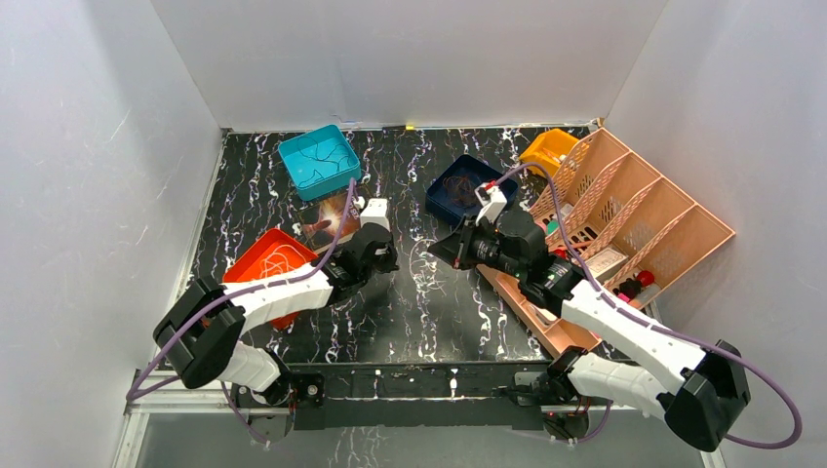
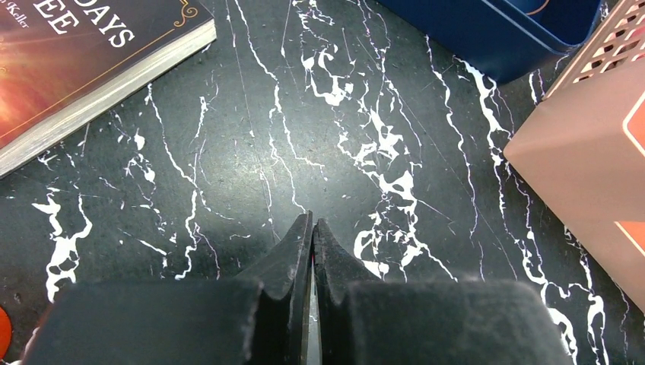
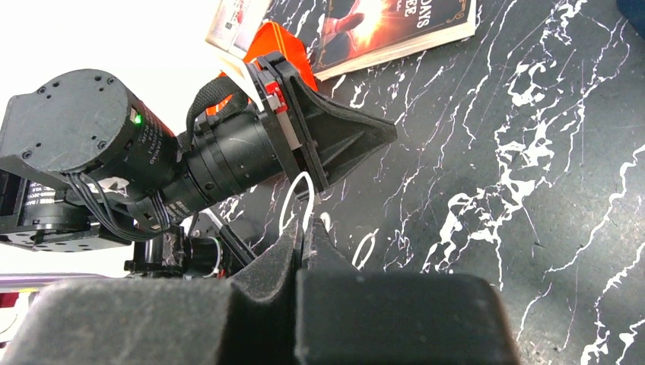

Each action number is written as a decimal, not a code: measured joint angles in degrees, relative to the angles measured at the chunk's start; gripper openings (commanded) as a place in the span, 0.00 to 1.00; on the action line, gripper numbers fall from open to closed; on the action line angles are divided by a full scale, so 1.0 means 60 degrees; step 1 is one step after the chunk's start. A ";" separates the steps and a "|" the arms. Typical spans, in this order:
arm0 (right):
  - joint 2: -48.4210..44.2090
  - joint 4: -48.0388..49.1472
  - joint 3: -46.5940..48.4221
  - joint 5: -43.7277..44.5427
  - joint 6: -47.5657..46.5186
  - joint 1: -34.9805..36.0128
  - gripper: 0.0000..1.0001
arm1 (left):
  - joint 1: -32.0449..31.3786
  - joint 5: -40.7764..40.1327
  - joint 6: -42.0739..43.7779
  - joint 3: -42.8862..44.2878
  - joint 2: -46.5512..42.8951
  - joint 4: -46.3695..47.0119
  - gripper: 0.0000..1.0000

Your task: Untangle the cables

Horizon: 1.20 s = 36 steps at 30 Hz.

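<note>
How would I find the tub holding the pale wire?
Look at the black white-veined table, along its left edge beside the left arm. There lies a shallow orange plastic tray with whitish wire loops inside. Its neighbours farther back are a teal plastic tub and a navy plastic tub; only this one is orange.

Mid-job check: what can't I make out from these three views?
Right wrist view: only a loop of the white cable shows above the shut right claw; its fingers hide the rest.
Top view: the thin cables in the teal bin and the whitish cable in the orange bin are too small to trace.
Left wrist view: the book is cut off by the frame edge.
</note>
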 measured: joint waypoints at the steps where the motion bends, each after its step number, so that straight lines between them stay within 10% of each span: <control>1: -0.0033 -0.0076 0.0000 0.0000 0.0000 0.0000 0.00 | 0.0000 -0.0040 0.0011 0.0000 -0.0007 -0.0015 0.00; 19: -0.0051 -0.0605 0.0004 0.1067 -0.0098 0.0000 0.00 | 0.0000 0.1421 0.0284 -0.1038 -0.3209 0.0346 0.47; 36: 0.0703 -0.0812 0.0710 0.0138 -0.0612 0.0000 0.00 | 0.0000 0.4018 0.1468 -0.0240 -0.2251 0.1173 0.47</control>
